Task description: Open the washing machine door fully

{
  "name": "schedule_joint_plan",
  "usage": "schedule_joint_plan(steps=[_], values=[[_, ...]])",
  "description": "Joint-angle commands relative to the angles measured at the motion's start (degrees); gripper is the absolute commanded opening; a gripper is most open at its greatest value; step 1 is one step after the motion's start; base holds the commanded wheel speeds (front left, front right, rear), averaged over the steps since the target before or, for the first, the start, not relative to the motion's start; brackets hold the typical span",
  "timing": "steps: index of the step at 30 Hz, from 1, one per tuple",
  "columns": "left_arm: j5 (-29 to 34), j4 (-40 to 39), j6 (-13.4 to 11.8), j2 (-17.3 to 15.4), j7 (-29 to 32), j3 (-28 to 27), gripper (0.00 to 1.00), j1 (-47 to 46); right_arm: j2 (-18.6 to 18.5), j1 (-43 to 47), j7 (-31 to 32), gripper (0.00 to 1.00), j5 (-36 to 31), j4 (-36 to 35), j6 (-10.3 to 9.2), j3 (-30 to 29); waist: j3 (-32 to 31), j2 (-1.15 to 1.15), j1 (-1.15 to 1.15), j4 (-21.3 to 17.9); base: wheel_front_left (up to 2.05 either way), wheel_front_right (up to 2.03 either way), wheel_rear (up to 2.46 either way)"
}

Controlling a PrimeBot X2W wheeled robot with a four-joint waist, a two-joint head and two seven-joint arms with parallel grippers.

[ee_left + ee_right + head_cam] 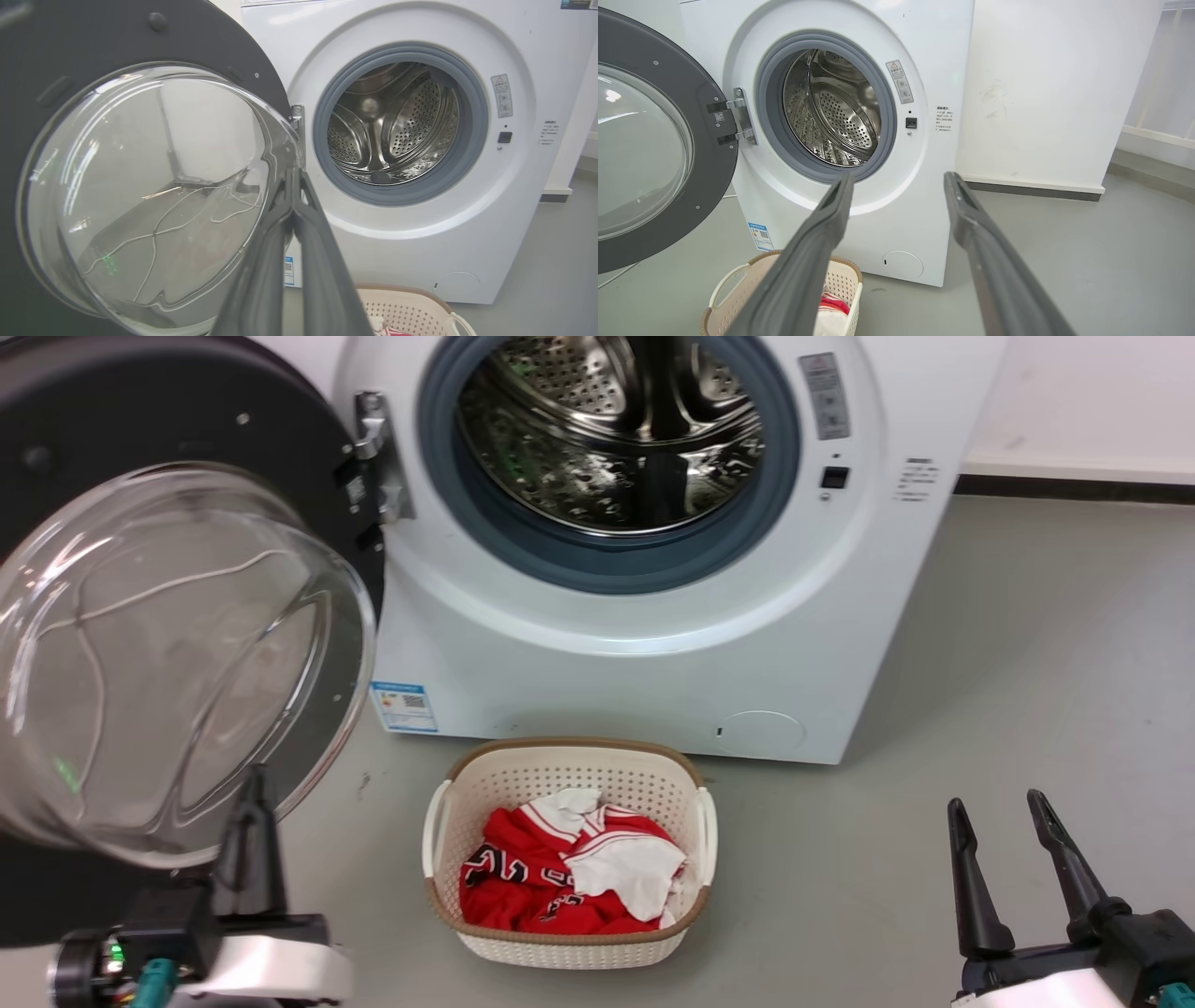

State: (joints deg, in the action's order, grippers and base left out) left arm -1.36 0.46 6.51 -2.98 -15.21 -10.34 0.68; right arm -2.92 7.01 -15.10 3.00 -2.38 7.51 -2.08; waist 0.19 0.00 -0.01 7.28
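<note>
The washing machine (653,653) stands with its steel drum (611,429) exposed. The washing machine door (140,392) hangs swung out to the left on its metal hinge (378,457), its clear glass bowl (168,653) bulging toward me. My left gripper (254,782) is shut with nothing between its fingers, tips up against the bowl's lower right edge; contact is unclear. The left wrist view has the shut left gripper (293,173) just right of the door (140,186). At the lower right, my right gripper (996,800) is open and empty, far from the door (710,140).
A cream laundry basket (569,849) holding red and white clothes sits on the grey floor right in front of the machine. A white wall (1055,93) with a dark skirting runs to the machine's right. Bare floor lies right of the basket.
</note>
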Motion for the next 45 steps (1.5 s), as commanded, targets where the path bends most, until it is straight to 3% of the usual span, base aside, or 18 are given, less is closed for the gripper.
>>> schedule_joint_plan(steps=[1, 8, 9, 10, 11, 29, 30, 34, 45], values=[[-1.0, -0.6, -0.7, 0.1, 0.1, 2.1, 0.0, 1.0, 0.1, 0.5, -0.1, 1.0, 0.3, -0.4, -0.04, 0.0, -0.4, 0.0, 0.01, -1.6, 0.0, 0.0, 0.0], [-3.1, 0.4, -2.8, 0.0, 0.1, 8.6, 0.0, 2.7, 0.1, 1.2, -0.1, 1.0, 0.6, -0.6, -0.04, 0.1, -0.5, 0.0, 0.01, -4.2, 0.0, 0.0, 0.0], [-3.4, 0.6, -3.1, 0.1, 0.1, 9.2, 0.32, 2.9, 0.1, 1.3, -0.1, 1.0, 0.7, -0.6, -0.04, 0.1, -0.6, 0.0, 0.01, -4.6, 0.0, 0.0, 0.0], [-3.4, 0.8, -3.4, 0.1, 0.1, 9.7, 0.98, 3.1, 0.1, 1.4, -0.1, 1.0, 0.8, -0.5, -0.04, 0.1, -0.6, 0.0, 0.01, -4.9, 0.0, 0.0, 0.0], [-3.9, 0.8, -3.6, 0.1, 0.1, 10.1, 1.0, 3.2, 0.1, 1.4, -0.1, 1.0, 0.9, -0.5, -0.04, 0.3, -0.6, 0.0, 0.01, -5.3, 0.0, 0.0, 0.0], [-3.4, 2.0, -5.9, 0.1, 0.1, 10.3, 1.0, 4.5, 0.1, 2.0, -0.1, 1.0, 1.5, -0.6, -0.04, 1.0, -0.8, 0.0, 0.01, -7.6, 0.0, 0.0, 0.0], [-3.4, 2.1, -5.8, 0.1, 0.0, 10.3, 0.0, 3.9, 0.0, 1.4, 0.0, 0.0, 1.3, -0.5, 0.0, 1.0, -0.8, 0.0, 0.01, -7.6, 0.0, 0.0, 0.0], [-4.1, 4.4, -5.7, 0.2, 0.2, 10.2, 0.0, 4.3, 0.0, 1.6, 0.1, 0.0, 2.0, 1.4, 0.01, 1.1, -0.8, 0.0, 0.01, -7.6, 0.0, 0.0, 0.0], [-17.1, 5.8, -4.7, 0.2, 3.5, 9.2, 0.0, 2.5, -0.9, -0.7, 2.5, 0.0, 16.1, 3.5, 0.01, 1.3, -0.7, 0.0, 0.01, -7.6, 0.0, 0.0, 0.0]])
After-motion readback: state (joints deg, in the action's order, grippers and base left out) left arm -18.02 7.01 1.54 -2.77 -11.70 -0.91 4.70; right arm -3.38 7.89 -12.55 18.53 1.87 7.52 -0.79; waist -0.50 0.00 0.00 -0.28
